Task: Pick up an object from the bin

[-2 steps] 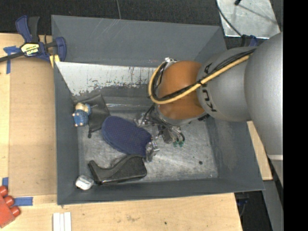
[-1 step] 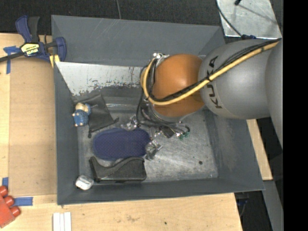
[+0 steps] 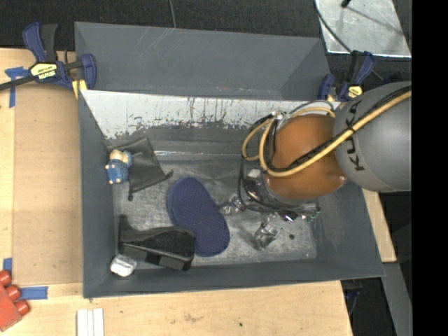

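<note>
Descent step, by my reading: my gripper (image 3: 264, 234) sits low in the bin (image 3: 210, 61), right of centre; whether spread or pressed together I cannot tell. Nearest candidate: a flat, dark-blue oval pad (image 3: 199, 215), just left. Next, I judge: shift left before closing.

One camera, set high over the grey metal bin (image 3: 203, 58)
It looks down into the bin from above and somewhat to one side, so the far wall shows its inner face and the near rim runs along the bottom. The whole bin fits in view, fairly close; the arm (image 3: 378, 145) enters from the right.
</note>
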You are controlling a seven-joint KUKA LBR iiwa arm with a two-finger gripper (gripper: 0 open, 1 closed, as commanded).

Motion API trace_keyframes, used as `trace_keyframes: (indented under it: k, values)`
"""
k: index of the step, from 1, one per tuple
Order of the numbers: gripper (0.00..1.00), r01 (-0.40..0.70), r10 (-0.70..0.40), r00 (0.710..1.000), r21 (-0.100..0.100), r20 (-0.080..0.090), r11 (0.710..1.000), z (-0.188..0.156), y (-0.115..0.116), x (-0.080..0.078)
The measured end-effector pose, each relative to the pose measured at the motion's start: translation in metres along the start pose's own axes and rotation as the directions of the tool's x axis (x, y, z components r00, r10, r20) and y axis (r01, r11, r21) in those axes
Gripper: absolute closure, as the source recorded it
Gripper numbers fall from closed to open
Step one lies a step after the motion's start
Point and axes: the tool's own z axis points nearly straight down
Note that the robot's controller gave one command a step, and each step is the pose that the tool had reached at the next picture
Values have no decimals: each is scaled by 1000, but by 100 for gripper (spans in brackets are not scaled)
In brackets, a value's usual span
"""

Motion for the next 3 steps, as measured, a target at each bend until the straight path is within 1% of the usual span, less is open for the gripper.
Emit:
trace_keyframes:
  k: [1,2,3]
  values:
    - [0,61,-61,998,-6,-2,998,-8,22,-42]
    - [0,-174,174,985,-14,-9,985,-81,1,-106]
    - [0,-87,86,996,-24,-22,996,-71,91,-55]
